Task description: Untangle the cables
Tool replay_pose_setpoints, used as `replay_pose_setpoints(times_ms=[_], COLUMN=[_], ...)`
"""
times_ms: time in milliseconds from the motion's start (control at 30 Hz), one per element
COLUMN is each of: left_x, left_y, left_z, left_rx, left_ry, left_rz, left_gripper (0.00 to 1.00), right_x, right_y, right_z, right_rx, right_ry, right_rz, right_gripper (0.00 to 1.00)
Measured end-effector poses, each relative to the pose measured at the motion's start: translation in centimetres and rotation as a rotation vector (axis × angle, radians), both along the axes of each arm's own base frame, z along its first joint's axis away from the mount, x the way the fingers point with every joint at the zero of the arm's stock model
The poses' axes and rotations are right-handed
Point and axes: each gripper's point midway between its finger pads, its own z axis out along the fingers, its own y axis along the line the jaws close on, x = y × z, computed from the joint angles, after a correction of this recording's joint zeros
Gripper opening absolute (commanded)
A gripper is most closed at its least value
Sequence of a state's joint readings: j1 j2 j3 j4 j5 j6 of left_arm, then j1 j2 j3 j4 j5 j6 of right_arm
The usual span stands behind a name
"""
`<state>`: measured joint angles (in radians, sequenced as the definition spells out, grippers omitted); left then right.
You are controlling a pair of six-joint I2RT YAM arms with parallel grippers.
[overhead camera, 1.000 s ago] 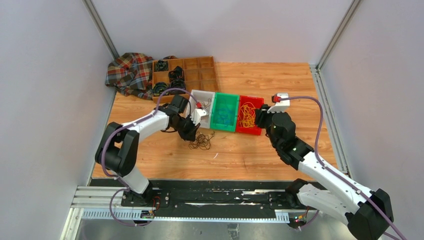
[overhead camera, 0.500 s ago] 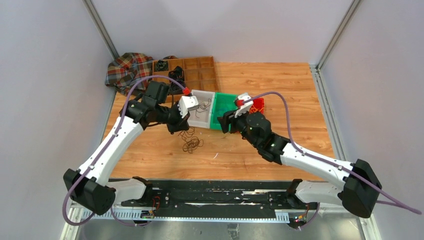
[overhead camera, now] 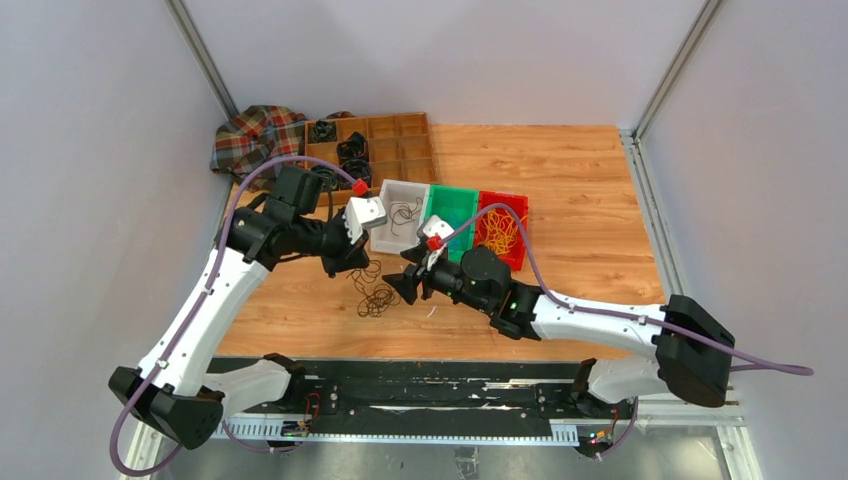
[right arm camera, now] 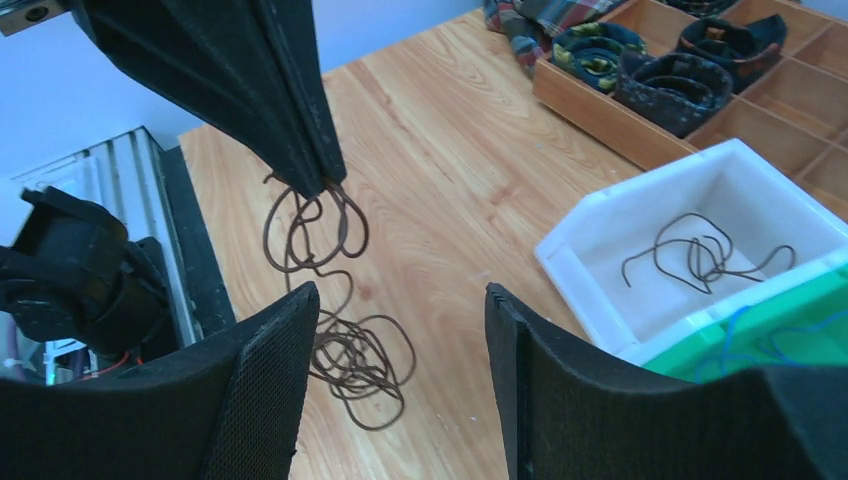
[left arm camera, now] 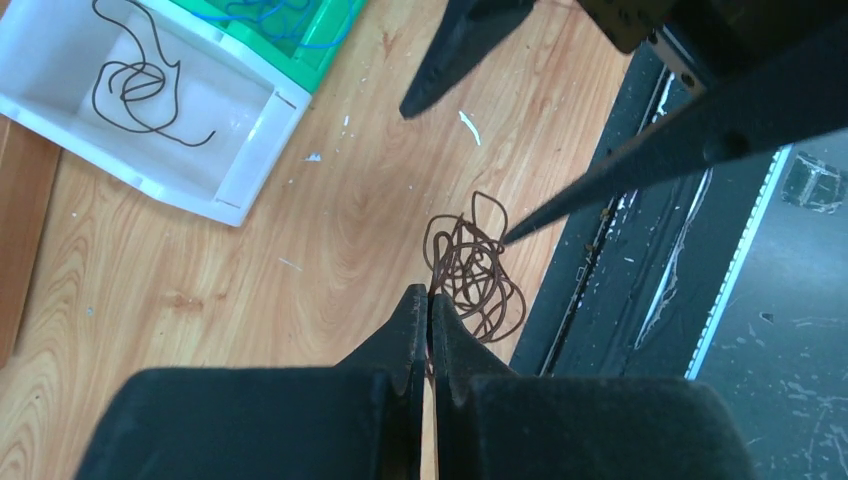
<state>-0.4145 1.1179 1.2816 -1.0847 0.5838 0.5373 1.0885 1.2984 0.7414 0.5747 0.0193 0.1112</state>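
A tangle of thin dark brown cables (overhead camera: 375, 298) hangs above the wooden table (overhead camera: 570, 270) in front of the bins. One strand rises from the tangle (right arm camera: 350, 360) to my left gripper (right arm camera: 318, 185), which is shut on it well above the table. In the left wrist view the left gripper (left arm camera: 429, 295) shows its jaws pressed together over the tangle (left arm camera: 475, 270). My right gripper (overhead camera: 408, 283) hangs open just right of the tangle. Its fingertips (right arm camera: 305, 292) point toward the tangle and hold nothing.
A white bin (overhead camera: 385, 238) holds a dark cable (right arm camera: 700, 255). A green bin (overhead camera: 455, 205) holds blue cables, and a red bin (overhead camera: 518, 205) holds yellow cables (overhead camera: 497, 232). A wooden compartment tray (overhead camera: 385, 140) with black coiled bundles and a plaid cloth (overhead camera: 255, 145) sit at the back left.
My right arm swung left from the red bin to the tangle and its jaws opened wide. My left arm rose, still shut on the dark strand.
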Motion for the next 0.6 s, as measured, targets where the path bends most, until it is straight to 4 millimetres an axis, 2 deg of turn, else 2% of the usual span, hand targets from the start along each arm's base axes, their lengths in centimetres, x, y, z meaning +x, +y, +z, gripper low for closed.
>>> replay_pose_setpoints(times_ms=[100,367,600], left_x=[-0.2,-0.5,-0.8], left_y=[0.1,-0.1,-0.4], left_z=[0.6,1.5,1.8], left_rx=[-0.005,-0.026,-0.044], left_ry=[-0.008,-0.013,-0.002], left_rz=[0.001,-0.007,-0.009], left_gripper=[0.01,0.01,0.01], right_x=[-0.9,-0.6,-0.3], right_y=[1.0,2.2,2.6], right_z=[0.2,1.6,1.7], right_rx=[0.027,0.147,0.181], right_ry=[0.007,0.058,0.092], right_rz=[0.037,0.032,0.012], right_gripper=[0.62,0.62,0.58])
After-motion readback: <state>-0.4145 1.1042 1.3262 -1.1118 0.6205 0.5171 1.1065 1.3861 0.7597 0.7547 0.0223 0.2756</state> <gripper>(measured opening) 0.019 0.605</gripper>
